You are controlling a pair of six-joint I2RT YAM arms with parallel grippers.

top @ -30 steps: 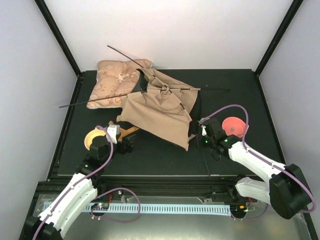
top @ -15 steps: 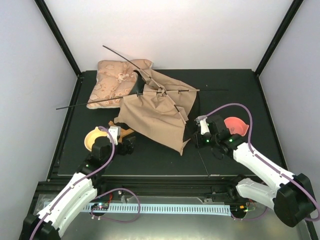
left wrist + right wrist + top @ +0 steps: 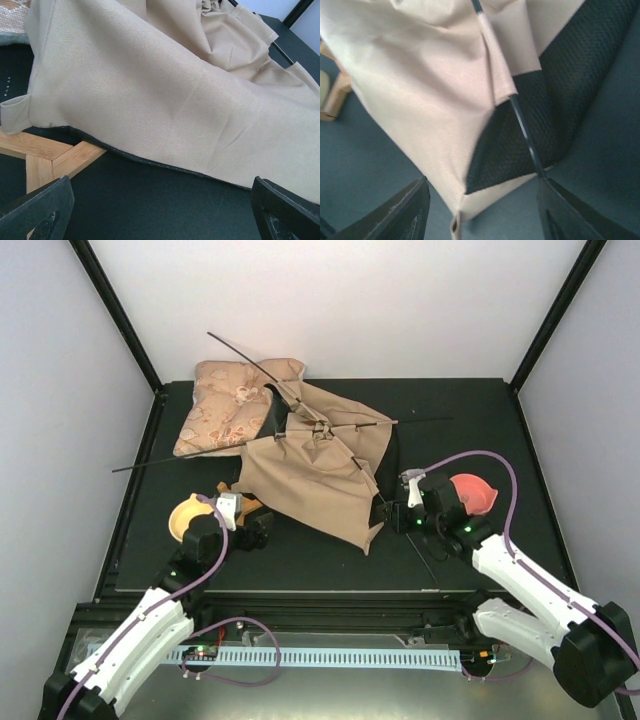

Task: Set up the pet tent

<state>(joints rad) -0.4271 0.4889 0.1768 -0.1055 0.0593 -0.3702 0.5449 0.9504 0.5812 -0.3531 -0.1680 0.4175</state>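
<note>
The pet tent [image 3: 312, 465] lies crumpled in tan folds mid-table, with thin black poles [image 3: 180, 458] sticking out left, back and right. My right gripper [image 3: 396, 516] is at its right front corner. In the right wrist view its jaws [image 3: 482, 212] stand open around the tent's corner [image 3: 455, 220], where black lining [image 3: 520, 145] shows, and a pole [image 3: 525, 135] runs down to the right finger [image 3: 580, 212]. My left gripper [image 3: 252, 530] is open at the tent's left front edge. In its wrist view the fabric [image 3: 150, 95] lies just ahead of the fingers [image 3: 35, 212], with nothing between them.
A beige floral cushion [image 3: 226, 405] lies at the back left, partly under the tent. A bamboo frame [image 3: 50, 160] sticks out from under the fabric near my left gripper. An orange bowl [image 3: 184, 516] sits front left, a pink bowl [image 3: 472, 494] right.
My right gripper has gone from shut to open and let go of the pole. The tent's front corner has slid a little to the left. The left arm has not moved.
</note>
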